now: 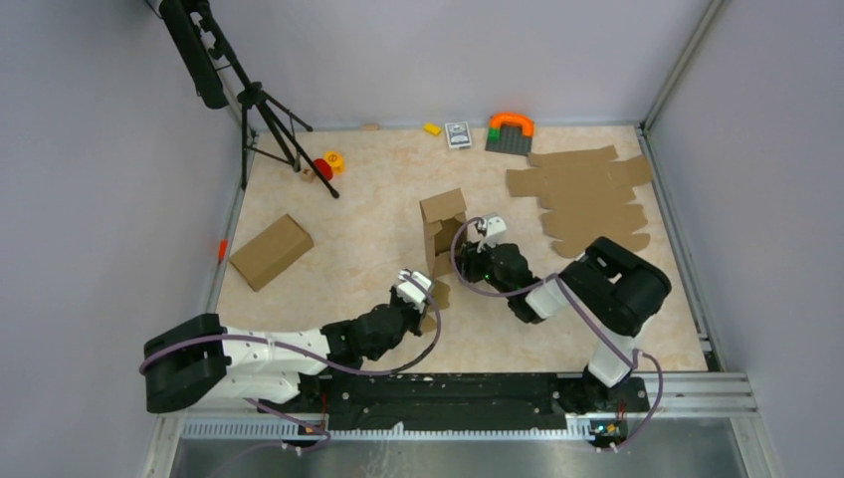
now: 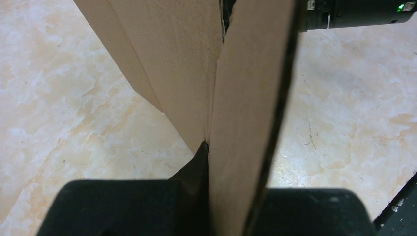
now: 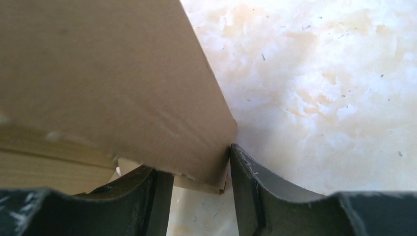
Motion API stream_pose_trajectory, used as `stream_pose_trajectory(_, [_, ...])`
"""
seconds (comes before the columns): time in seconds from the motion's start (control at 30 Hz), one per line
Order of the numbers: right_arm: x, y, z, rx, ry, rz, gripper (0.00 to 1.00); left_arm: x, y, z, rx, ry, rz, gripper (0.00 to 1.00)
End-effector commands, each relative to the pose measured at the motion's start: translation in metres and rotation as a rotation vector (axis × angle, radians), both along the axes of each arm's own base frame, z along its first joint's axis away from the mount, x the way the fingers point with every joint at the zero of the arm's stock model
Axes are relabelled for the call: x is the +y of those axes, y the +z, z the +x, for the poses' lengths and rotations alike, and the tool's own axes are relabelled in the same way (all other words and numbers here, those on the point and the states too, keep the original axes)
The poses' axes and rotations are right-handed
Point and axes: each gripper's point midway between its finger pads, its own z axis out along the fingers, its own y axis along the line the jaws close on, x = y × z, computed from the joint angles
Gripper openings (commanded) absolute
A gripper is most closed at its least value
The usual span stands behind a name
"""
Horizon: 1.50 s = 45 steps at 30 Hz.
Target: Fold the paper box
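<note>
- My left gripper (image 2: 210, 160) is clamped on a panel of the paper box (image 1: 443, 231). On the left wrist camera the cardboard runs straight up out of the narrow slot between the black fingers (image 2: 194, 164), edge-on to the lens.
- My right gripper (image 3: 195, 164) has its two fingers a little apart, with a corner of a brown flap sitting in the gap. The flap's edge touches the right-hand finger (image 3: 253, 189) and lies across the tip of the other. I can't tell from this view whether it is actually pinching the board.
- From the top camera, the paper box stands partly folded and upright near the middle of the worktop (image 1: 348, 204). The left gripper is at its near lower end and the right gripper just beside its right side.
- Further right and back, a pile of flat cardboard sheets (image 1: 587, 194) lies well apart from the box.
- On the left side of the worktop rests a closed brown carton (image 1: 271, 251).
- A black tripod (image 1: 261, 110) stands at the far left corner, and an orange arch (image 1: 511, 121) sits on a dark plate by the back wall.
</note>
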Motion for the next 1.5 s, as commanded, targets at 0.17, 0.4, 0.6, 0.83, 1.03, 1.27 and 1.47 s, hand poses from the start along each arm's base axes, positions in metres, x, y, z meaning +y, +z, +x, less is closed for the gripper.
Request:
stream_pose_trajectory(0.17, [0.000,-0.039,0.010,0.156,-0.082,-0.081,0.41,-0.005,-0.015,-0.008,0.064,-0.030,0.014,0.00])
stream_pose_trajectory(0.4, [-0.007,-0.050,0.004,0.103,-0.176,-0.287,0.33,-0.006,-0.014,-0.007,0.066,-0.026,0.017,0.00])
stream_pose_trajectory(0.6, [0.007,-0.055,-0.002,0.060,-0.169,-0.403,0.35,-0.003,-0.013,-0.007,0.070,-0.015,0.016,0.00])
stream_pose_trajectory(0.83, [0.000,-0.055,-0.007,0.070,-0.207,-0.384,0.35,0.005,-0.015,-0.008,0.078,0.007,0.010,0.00])
stream_pose_trajectory(1.03, [-0.003,-0.021,-0.013,0.027,-0.204,-0.273,0.42,0.009,-0.015,-0.009,0.075,0.001,0.018,0.00])
stream_pose_trajectory(1.27, [-0.010,0.018,-0.022,-0.021,-0.170,-0.176,0.51,0.009,-0.018,-0.014,0.082,-0.033,0.046,0.00])
stream_pose_trajectory(1.47, [-0.011,0.045,-0.041,-0.050,-0.076,-0.103,0.68,0.009,-0.014,-0.015,0.073,-0.042,0.046,0.00])
